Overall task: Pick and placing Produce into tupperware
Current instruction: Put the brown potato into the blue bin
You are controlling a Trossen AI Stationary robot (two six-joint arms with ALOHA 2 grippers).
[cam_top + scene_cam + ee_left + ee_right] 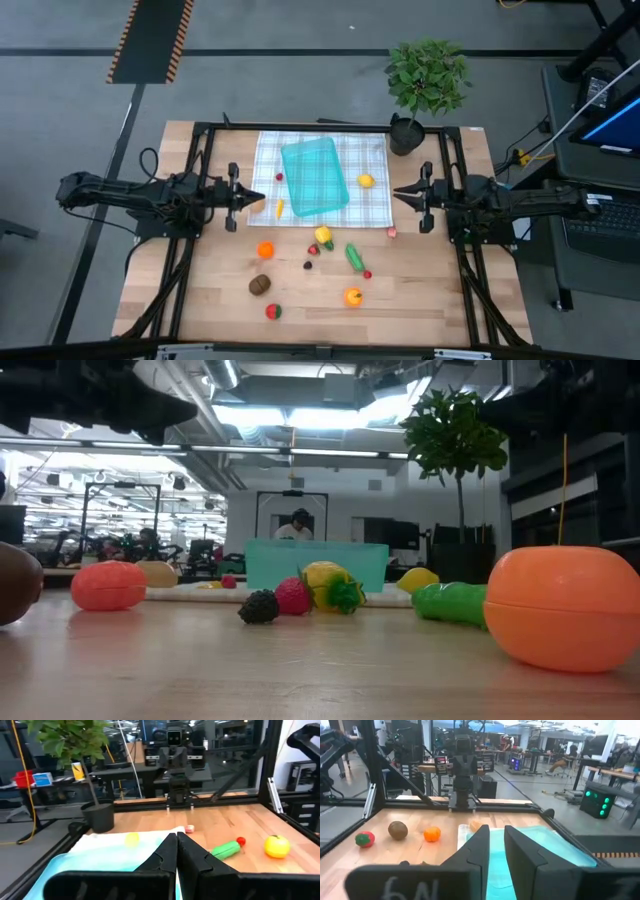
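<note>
Presently, teal tupperware (315, 176) empty on checked cloth (372, 205), lemon (366, 181) beside it, most remaining produce scattered on worktop (210, 290) nearer the front, left claw (257, 197) closed, right claw (399, 194) nearly closed, both empty.

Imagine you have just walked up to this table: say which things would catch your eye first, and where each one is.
The teal tupperware stands out first, lying empty on the checked cloth at the table's far middle. Next comes the bright toy produce, mostly scattered over the bare wood nearer the front, with a lemon on the cloth beside the container. A leafy potted plant stands at the far right corner.
</note>
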